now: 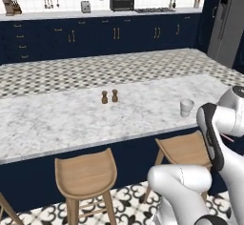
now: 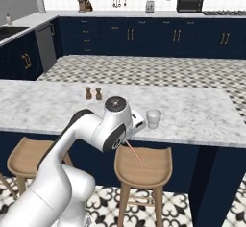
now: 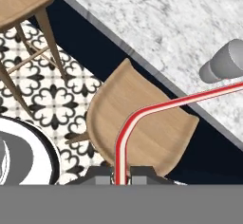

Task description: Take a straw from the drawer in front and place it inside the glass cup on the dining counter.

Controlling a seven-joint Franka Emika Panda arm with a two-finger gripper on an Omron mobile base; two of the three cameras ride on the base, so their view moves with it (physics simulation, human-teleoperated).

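My gripper (image 3: pixel 122 175) is shut on the red-pink straw (image 3: pixel 156 108), which rises between the fingertips and bends off to the right. The hand hangs in front of the dining counter (image 2: pixel 202 115), over a wooden stool (image 2: pixel 143 161), and the straw (image 2: pixel 133 153) slants down from it. A short piece of the straw (image 1: pixel 228 137) shows beside the forearm. The glass cup (image 2: pixel 153 118) stands upright near the counter's front edge, just right of my hand; the cup (image 1: pixel 186 107) also appears as a grey tumbler (image 3: pixel 223 66). The drawer is out of view.
Two brown shakers (image 1: pixel 109 96) stand mid-counter, left of the cup. Wooden stools (image 1: pixel 86 171) line the counter's near side over patterned floor tiles (image 3: pixel 52 99). Navy cabinets (image 1: pixel 114 33) and a tiled worktop with appliances run along the far wall.
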